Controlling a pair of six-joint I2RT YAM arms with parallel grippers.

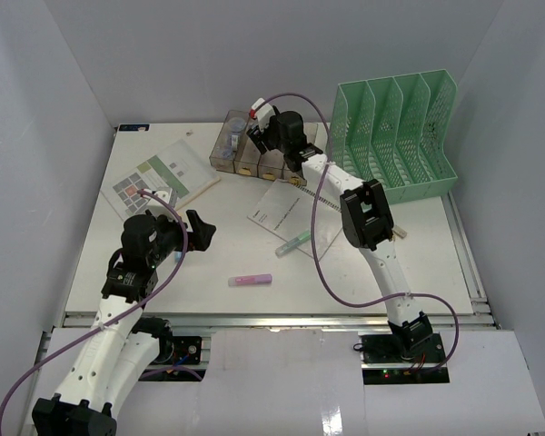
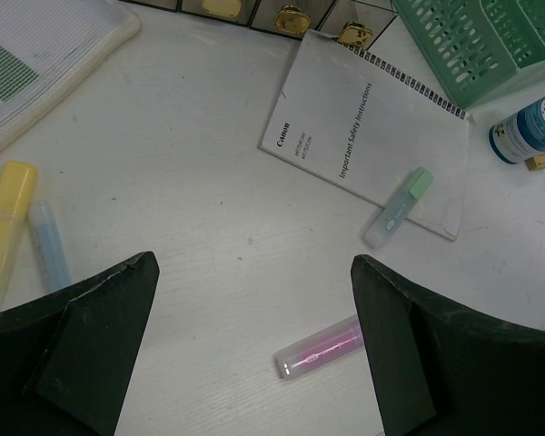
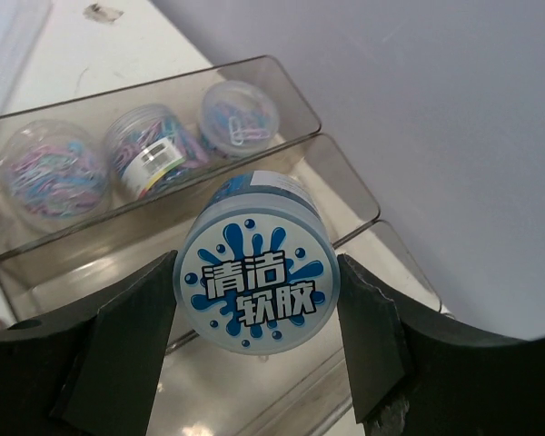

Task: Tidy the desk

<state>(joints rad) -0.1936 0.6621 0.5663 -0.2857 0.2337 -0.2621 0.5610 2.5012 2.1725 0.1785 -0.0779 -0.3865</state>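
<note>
Filling the right gripper [image 3: 257, 272] — blue-lidded jar [image 3: 259, 292], body mostly hidden

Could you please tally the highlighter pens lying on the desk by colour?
Yellow highlighter: 1
Blue highlighter: 1
Green highlighter: 1
Pink highlighter: 1
Total: 4

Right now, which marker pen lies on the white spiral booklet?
The clear pen with the green cap: it overlaps the booklet; the pink pen, yellow pen and blue pen lie on the desk.
</note>
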